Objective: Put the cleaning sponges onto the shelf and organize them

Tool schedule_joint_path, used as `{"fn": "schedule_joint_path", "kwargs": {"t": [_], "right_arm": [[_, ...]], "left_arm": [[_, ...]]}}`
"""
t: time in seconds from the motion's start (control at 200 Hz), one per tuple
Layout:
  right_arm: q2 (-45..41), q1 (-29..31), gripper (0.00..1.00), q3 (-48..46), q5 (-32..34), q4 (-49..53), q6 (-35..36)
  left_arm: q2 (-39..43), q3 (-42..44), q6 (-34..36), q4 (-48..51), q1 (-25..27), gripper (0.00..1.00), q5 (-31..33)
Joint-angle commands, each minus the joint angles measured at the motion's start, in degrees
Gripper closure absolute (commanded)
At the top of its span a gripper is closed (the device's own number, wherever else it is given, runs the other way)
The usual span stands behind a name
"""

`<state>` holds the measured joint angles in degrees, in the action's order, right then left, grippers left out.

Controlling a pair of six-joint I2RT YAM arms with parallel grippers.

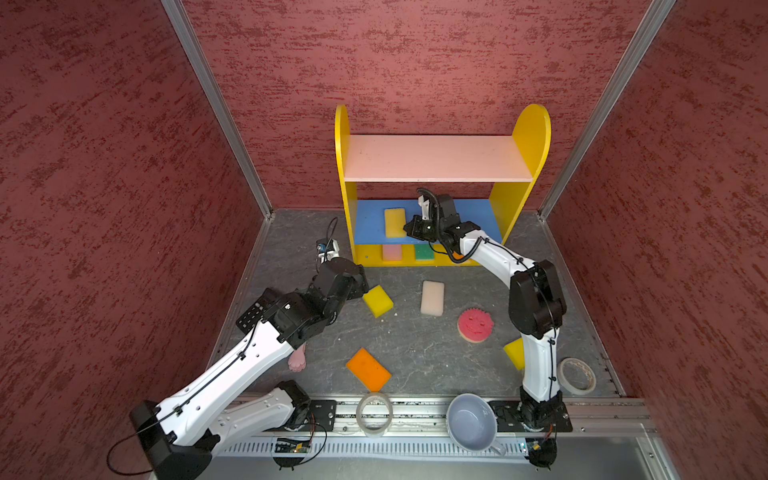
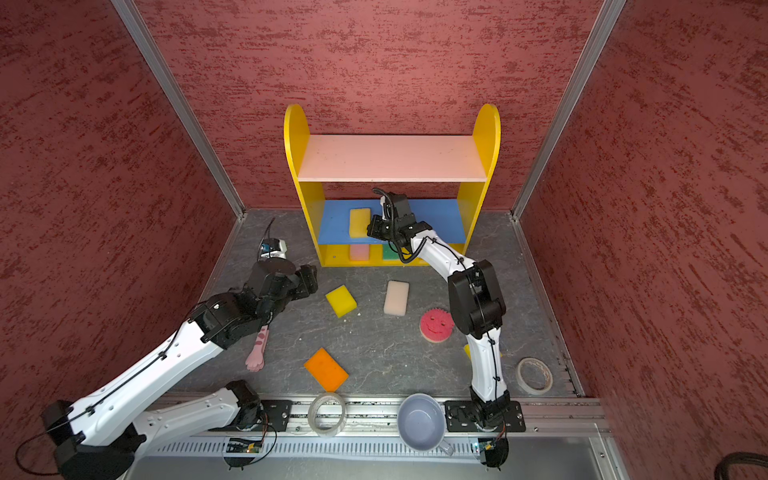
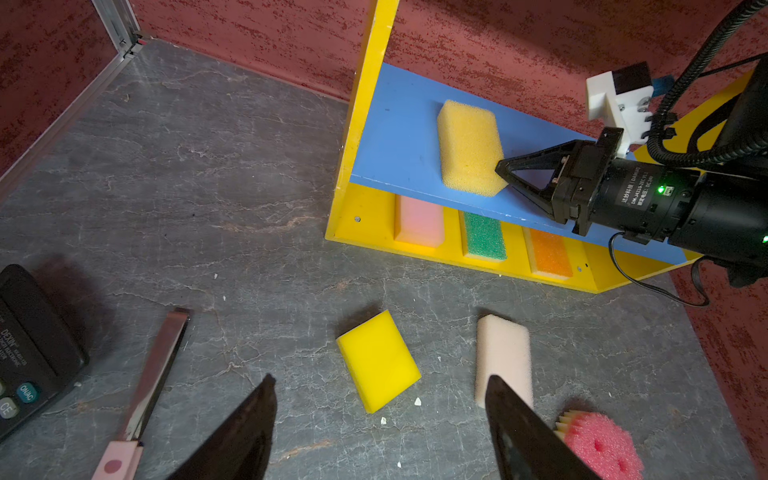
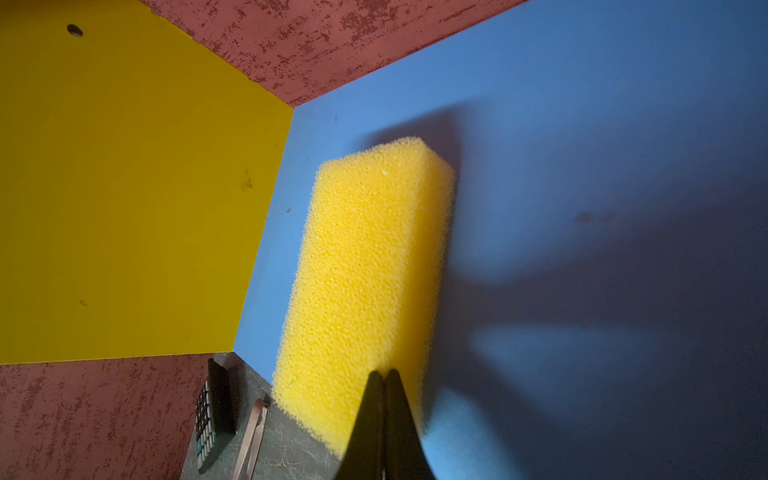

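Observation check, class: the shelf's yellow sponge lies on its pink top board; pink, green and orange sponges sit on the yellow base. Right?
No: the yellow sponge lies on the blue middle board, as the left wrist view shows. The rest stands.

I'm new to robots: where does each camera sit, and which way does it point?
Top views: twin camera high above the front rail, looking down at the shelf; left arm and right arm show.
Left wrist: on the left arm, looking across the floor at the shelf; its open left end effector shows.
Right wrist: on the right arm, inside the middle tier, facing the coarse yellow sponge; the shut right end effector shows.
Shared: both wrist views show that sponge; the left also catches the right end effector.
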<state>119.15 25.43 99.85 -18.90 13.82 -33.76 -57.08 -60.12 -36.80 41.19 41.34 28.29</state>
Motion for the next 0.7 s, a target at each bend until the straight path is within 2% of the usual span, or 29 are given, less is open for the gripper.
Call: {"fn": "schedule_joint_path", "kwargs": {"t": [0.0, 0.15, 0.371, 0.556, 0.691], "right_arm": [[-1.09, -0.54, 0.97, 1.23, 0.86, 1.15, 1.15], [-1.55, -0.83, 0.97, 0.21, 0.61, 0.67, 0.72], [-2.09, -1.17, 0.78, -0.75, 0.42, 0.07, 0.30], [-3.26, -1.43, 0.67, -1.92, 0.51, -0.51, 0.02], [-4.97, -1.52, 0.64, -2.71, 0.69, -0.42, 0.57]], "left_arm": [[-0.31, -0.74, -0.47, 0.16, -0.43, 0.21, -0.66], [-0.41, -0.72, -0.56, 0.03, -0.42, 0.21, -0.96], [-1.16, -1.50, -0.25, -0.06, -0.56, 0.20, -1.38], [-2.16, -2.22, -0.29, -0.03, -0.48, 0.20, -2.18], [-1.77, -1.33, -0.34, -0.62, -0.55, 0.19, -2.28]]}}
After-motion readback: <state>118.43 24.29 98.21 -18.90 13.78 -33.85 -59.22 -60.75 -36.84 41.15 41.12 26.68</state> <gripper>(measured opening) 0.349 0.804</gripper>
